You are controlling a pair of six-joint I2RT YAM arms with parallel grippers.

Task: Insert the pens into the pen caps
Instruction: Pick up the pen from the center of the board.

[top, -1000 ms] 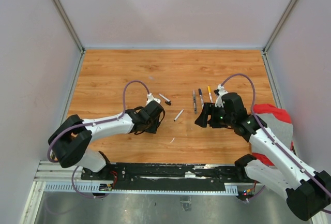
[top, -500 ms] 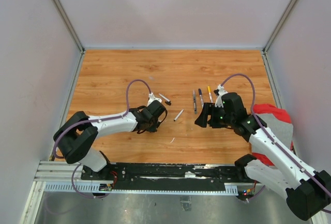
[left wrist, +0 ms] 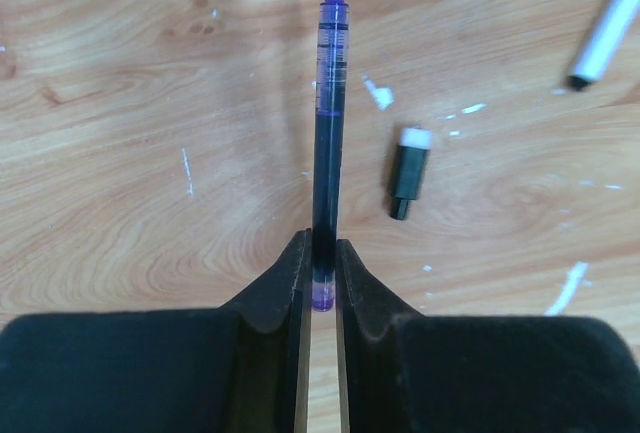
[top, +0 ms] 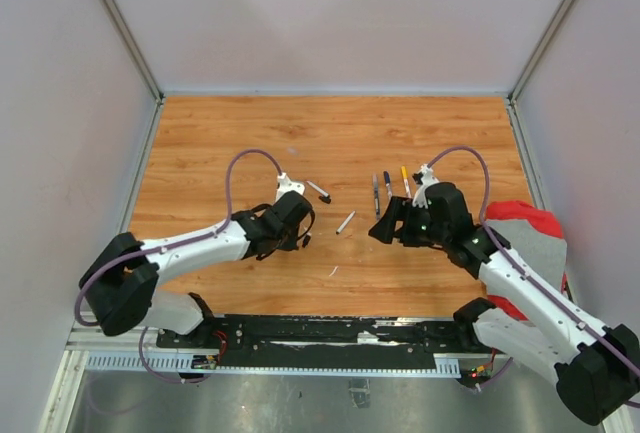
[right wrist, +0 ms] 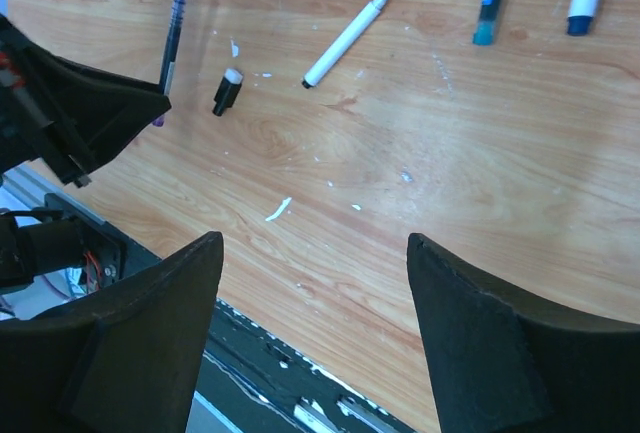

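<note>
Left claw (left wrist: pixel 320 253): clenched on the tail of the purple pen (left wrist: pixel 328 133); the pen's needle tip points away over the wood table (left wrist: pixel 120 153); the claw sits to the left of the white pen (top: pixel 345 222)
Right claw (right wrist: pixel 313 248): released, fingers spread wide with nothing between them; it hovers to the right of the white pen
Pens, count: six; one gripped, five lying on the table
Loose pens: the white pen, lying at a slant with a dark tip; a dark-ended pen (top: pixel 318 191) near it, beyond and to the left; a row of three pens (top: pixel 388 188) side by side, beyond and to the right, the rightmost one yellow
Caps, count: two loose black caps; one lies by the end of the dark-ended pen; the other, with a white end, lies left of the white pen, just beside the purple pen's barrel and apart from it
Writing: dark print bands on the purple pen's barrel, too small to read
Scrap: one white scrap (top: pixel 333 272) on the near side of the white pen
</note>
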